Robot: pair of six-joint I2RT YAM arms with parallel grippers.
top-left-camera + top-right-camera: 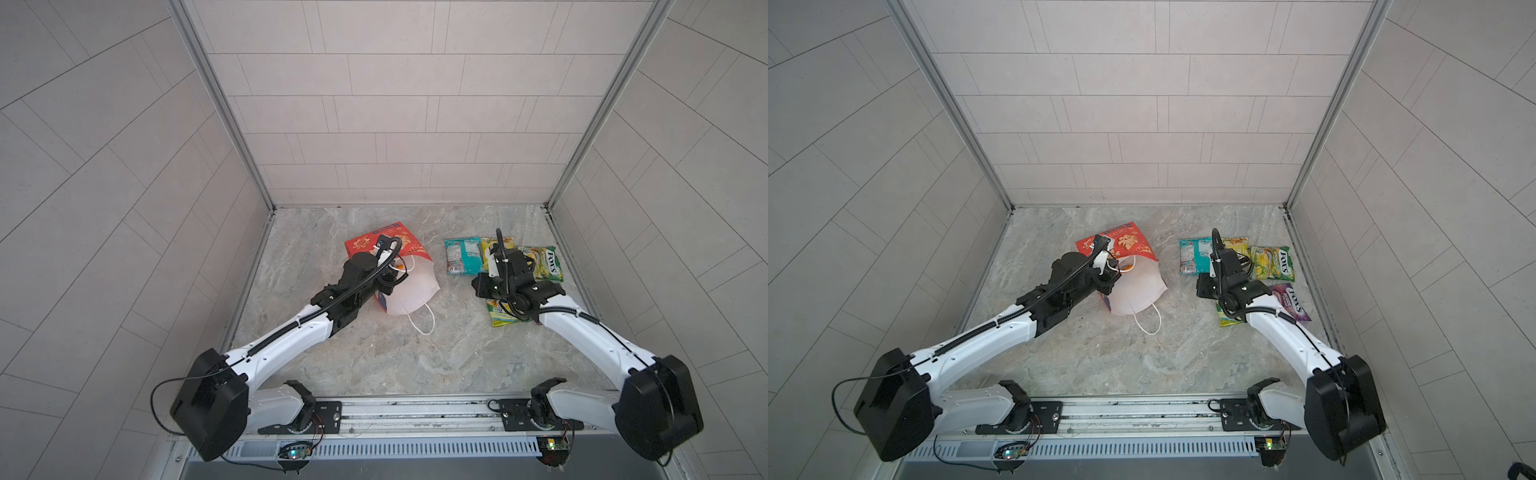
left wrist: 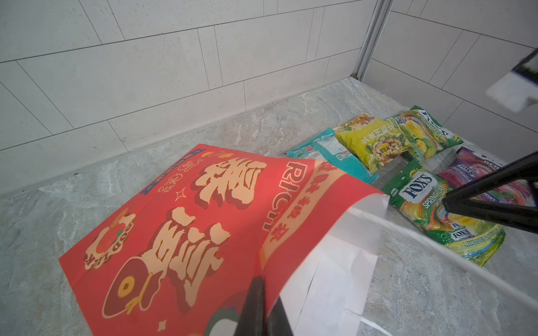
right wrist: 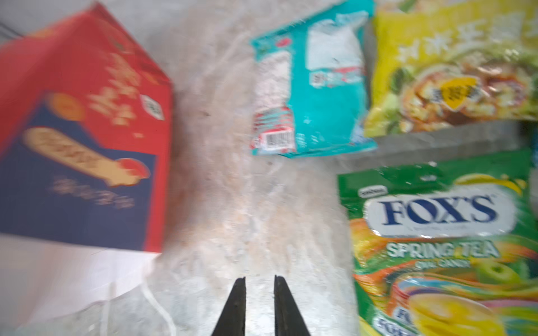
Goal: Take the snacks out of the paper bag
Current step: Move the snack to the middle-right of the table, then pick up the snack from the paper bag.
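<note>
**A:** How far along are we?

**B:** Five of the snacks lie on the table (image 1: 374, 357), out of the paper bag (image 1: 388, 245). We see them grouped at about 2 o'clock from the table's middle. There is a teal packet (image 1: 459, 255) with a yellow packet (image 2: 369, 142) just beside it, and a green FOX'S packet (image 1: 542, 262) toward 3 o'clock. A second green FOX'S packet (image 1: 505, 316) lies toward 5 o'clock from those, and a purple packet (image 1: 1289, 301) beside it. The bag lies on its side at about 11 o'clock, with its white-lined mouth open toward 5 o'clock.

**A:** What is left?

**B:** Little, we judge. An orange patch (image 1: 1126, 268) shows at the mouth, but we cannot tell whether it is a packet.

**A:** And the tools?

**B:** The left gripper (image 2: 266, 293) is clenched on the bag's upper rim and holds the mouth open. The right gripper (image 3: 260, 279) hangs over bare table between the bag and the near green FOX'S packet. Its jaws stand a narrow gap apart and grasp nothing.

**A:** What does one view add to another?

**B:** The right arm (image 1: 582, 328) covers the purple packet in a top view, while the left wrist view shows it plainly. The left wrist view alone shows the pinch on the rim. The right wrist view alone shows the gap between the right jaws, and it shows the bag's blue side panel (image 3: 72, 189) face on, though blurred. No view looks deep into the bag.
</note>
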